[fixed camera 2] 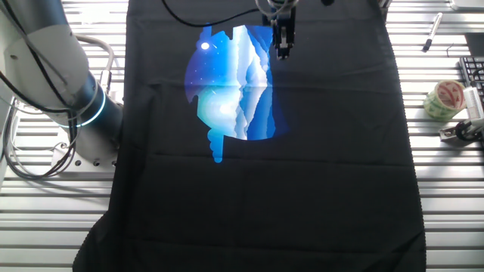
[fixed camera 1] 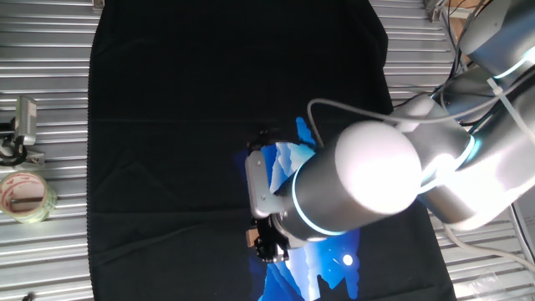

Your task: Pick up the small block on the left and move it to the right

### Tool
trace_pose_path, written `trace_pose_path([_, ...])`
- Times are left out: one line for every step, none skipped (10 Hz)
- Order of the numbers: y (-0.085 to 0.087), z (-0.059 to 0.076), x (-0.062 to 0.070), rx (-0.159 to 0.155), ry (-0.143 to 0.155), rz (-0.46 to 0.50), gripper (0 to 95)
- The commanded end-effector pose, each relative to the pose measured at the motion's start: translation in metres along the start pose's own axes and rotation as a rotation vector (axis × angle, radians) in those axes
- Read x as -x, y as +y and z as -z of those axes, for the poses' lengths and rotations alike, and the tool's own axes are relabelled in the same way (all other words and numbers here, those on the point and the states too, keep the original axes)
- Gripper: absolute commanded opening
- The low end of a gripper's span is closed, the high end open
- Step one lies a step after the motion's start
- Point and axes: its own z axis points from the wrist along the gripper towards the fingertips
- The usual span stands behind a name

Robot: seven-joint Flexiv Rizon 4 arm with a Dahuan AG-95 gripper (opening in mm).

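In one fixed view the arm's pale wrist fills the right half and hides most of the claw (fixed camera 1: 266, 244), which hangs over the black cloth (fixed camera 1: 167, 100) near the lower edge of the counter (fixed camera 1: 50, 50). A tiny tan patch, which I take for the small block (fixed camera 1: 251, 238), sits right against the dark fingertips on the side facing the tape roll (fixed camera 1: 25, 196). Being a cube, it has no long axis to line up with. Whether the fingers pinch it or merely stand beside it cannot be told here, but the claw is raised clear of the cloth.

In the other fixed view the claw (fixed camera 2: 281, 47) shows at the far edge of the cloth (fixed camera 2: 265, 196), at the upper right corner of the blue printed picture (fixed camera 2: 231, 91). Its fingers look narrow and close together, but the block is too small to make out, so the grip stays undecided. No loose block shows anywhere on the cloth.

The counter (fixed camera 2: 446, 189) is ribbed metal, covered in the middle by the soft, slightly creased cloth. The tape roll (fixed camera 2: 445, 98) and a metal clip (fixed camera 2: 461, 130) lie well apart from the claw, off the cloth, so the way across looks free.
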Motion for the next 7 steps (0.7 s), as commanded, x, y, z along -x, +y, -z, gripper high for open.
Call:
trace_pose_path([0.0011,-0.0008,0.0002,0.000,0.000,0.005,0.0])
trace_pose_path([0.0011,-0.0011,0.0001,0.006,-0.001,-0.003,0.0])
trace_pose_path([0.0011,-0.0011,0.0001,0.006,-0.003,-0.004,0.0])
trace_pose_path([0.0011,-0.0011,0.0001,0.005,-0.001,-0.006,0.0])
trace_pose_path([0.0010,-0.0014,0.0001,0.006,-0.001,-0.007,0.0])
trace_pose_path([0.0010,-0.0025,-0.0001,0.005,-0.001,-0.008,0.0])
trace_pose_path([0.0008,-0.0042,-0.0004,0.005,-0.002,-0.008,0.0])
